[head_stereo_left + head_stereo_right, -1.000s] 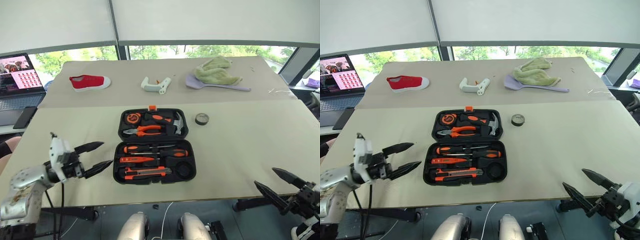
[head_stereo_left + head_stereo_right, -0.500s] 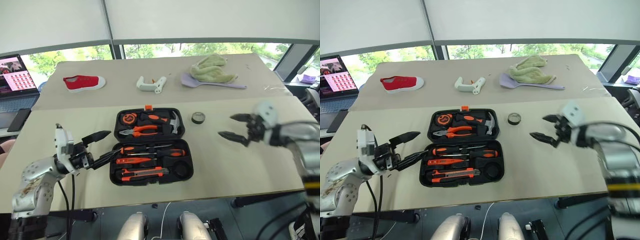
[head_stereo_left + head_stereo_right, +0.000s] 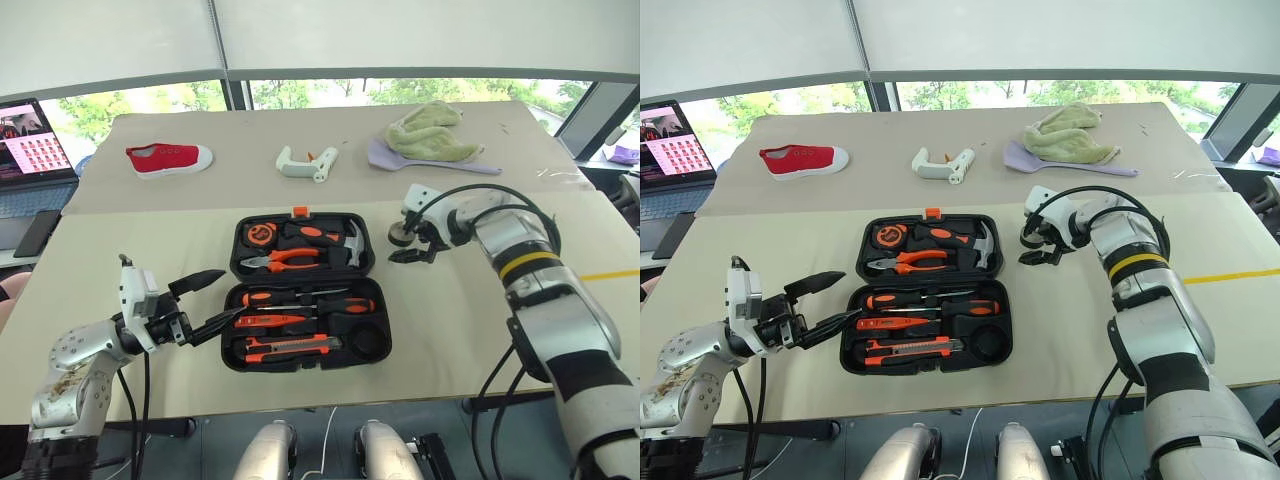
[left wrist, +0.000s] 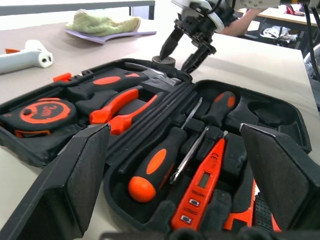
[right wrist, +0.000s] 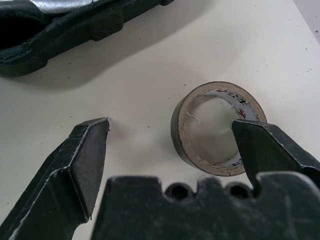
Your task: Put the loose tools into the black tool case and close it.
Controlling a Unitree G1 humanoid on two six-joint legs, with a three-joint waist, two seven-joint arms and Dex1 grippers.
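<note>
The black tool case lies open at the table's middle. Its near half holds two orange-and-black screwdrivers, an orange tester and a utility knife. The far half holds pliers and a hammer. One loose tool, a small dark tape roll, lies flat on the table right of the case. My right gripper is open over the tape roll, one finger above its hole, the other on the case side. My left gripper is open and empty, level at the case's left edge.
On the far table lie a red shoe, a white handled object, and a green cloth on a purple utensil. A laptop and a phone lie at the left. A round recess in the case is empty.
My right arm has swung up from below the table's front right edge, forward and leftward, to the tape roll. My left gripper has edged toward the case. The view has shifted slightly.
</note>
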